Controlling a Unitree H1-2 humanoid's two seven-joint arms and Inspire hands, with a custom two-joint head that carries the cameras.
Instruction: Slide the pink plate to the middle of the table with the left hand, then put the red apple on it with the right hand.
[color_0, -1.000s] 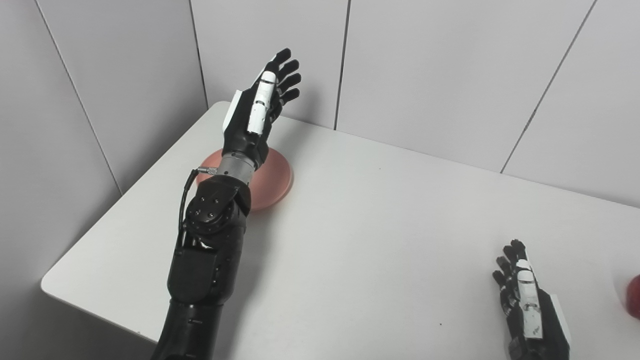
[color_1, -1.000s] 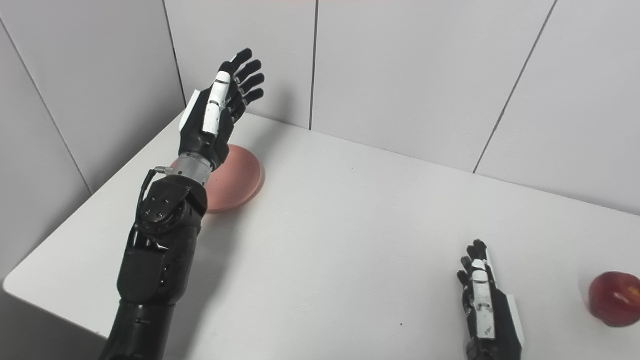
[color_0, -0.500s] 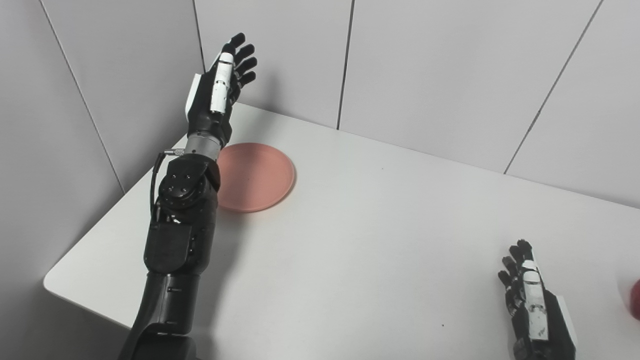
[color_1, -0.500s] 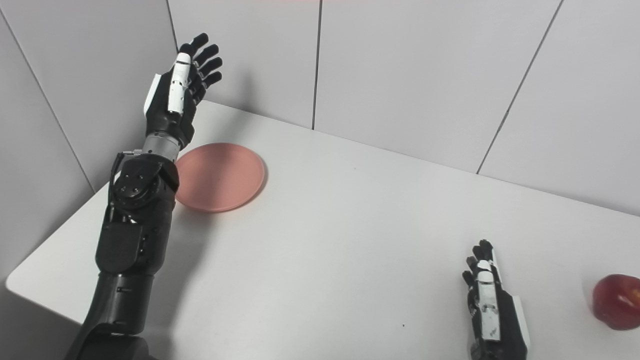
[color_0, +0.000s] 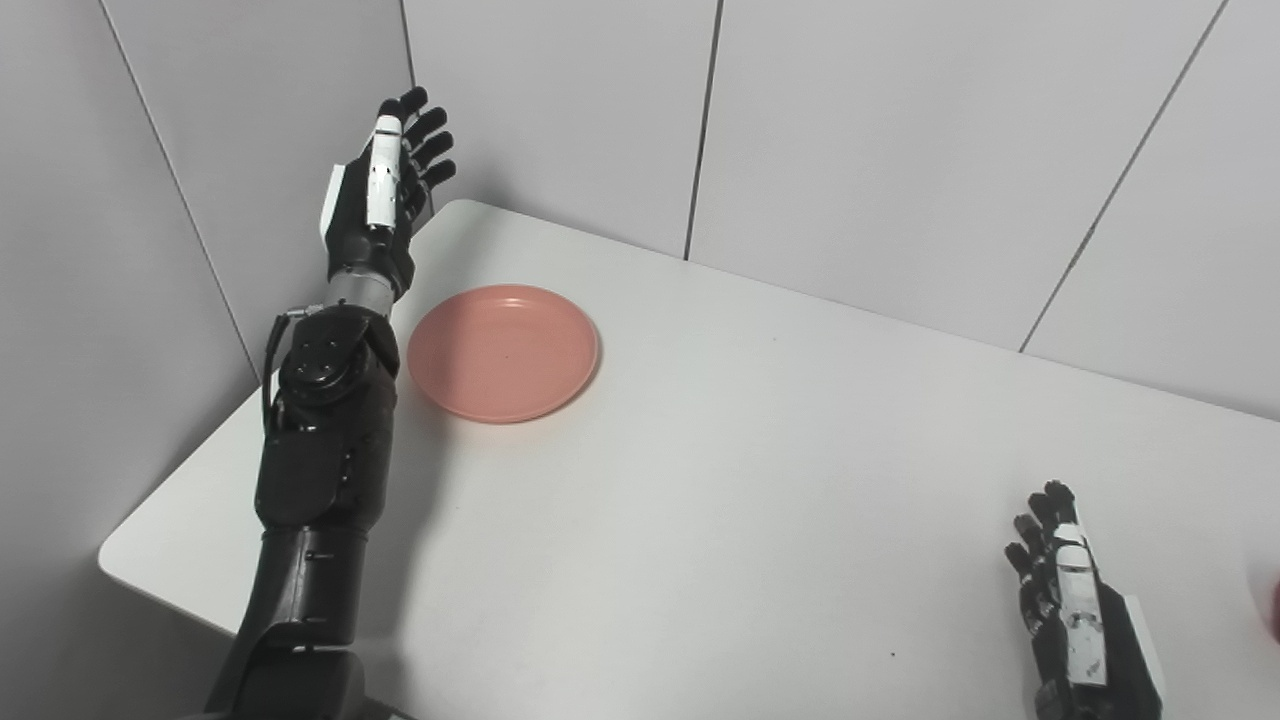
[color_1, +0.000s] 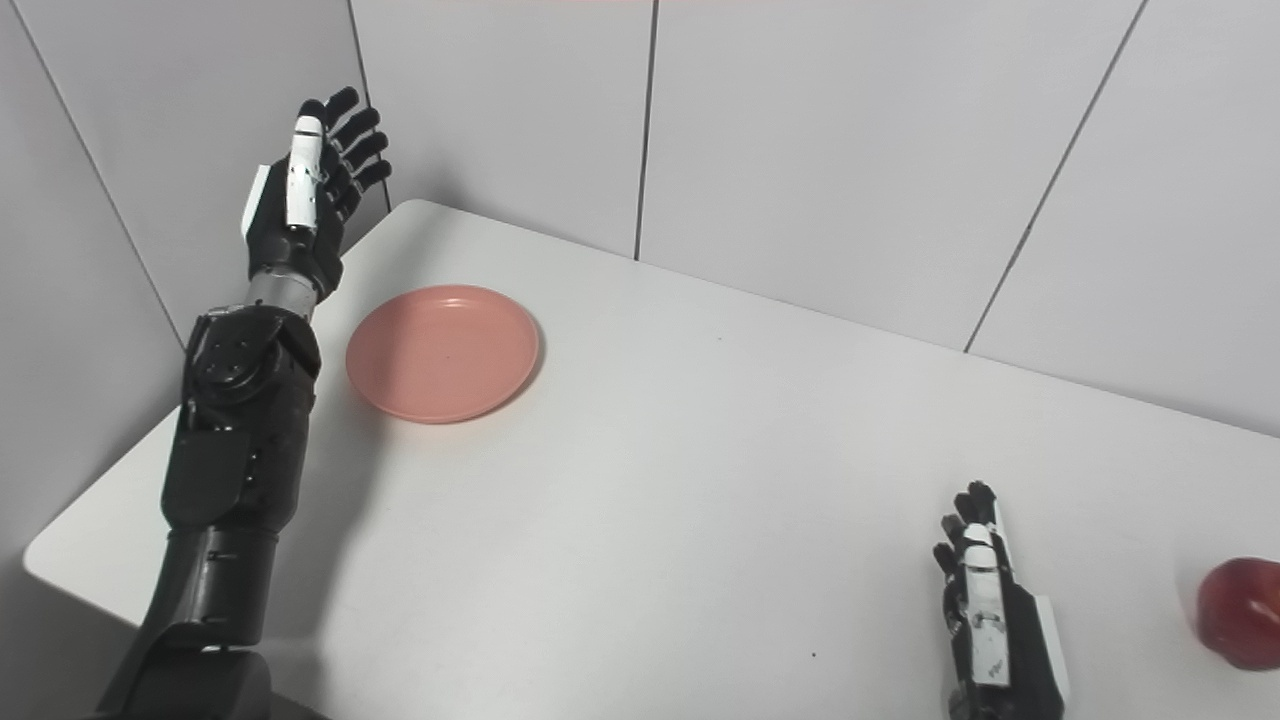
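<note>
The pink plate lies flat on the far left part of the white table. My left hand is raised in the air to the left of the plate, fingers spread and open, clear of the plate's rim. My right hand rests open near the table's front right, holding nothing. The red apple sits on the table to the right of that hand, a gap between them; in the left eye view only its edge shows.
Grey wall panels stand close behind the table and along its left side, right beside my raised left hand. The table's left side edge runs under my left forearm.
My left hand and arm have swung to the left off the plate, which is now fully uncovered. The plate and apple stayed put. The camera shifted slightly; the right hand barely moved.
</note>
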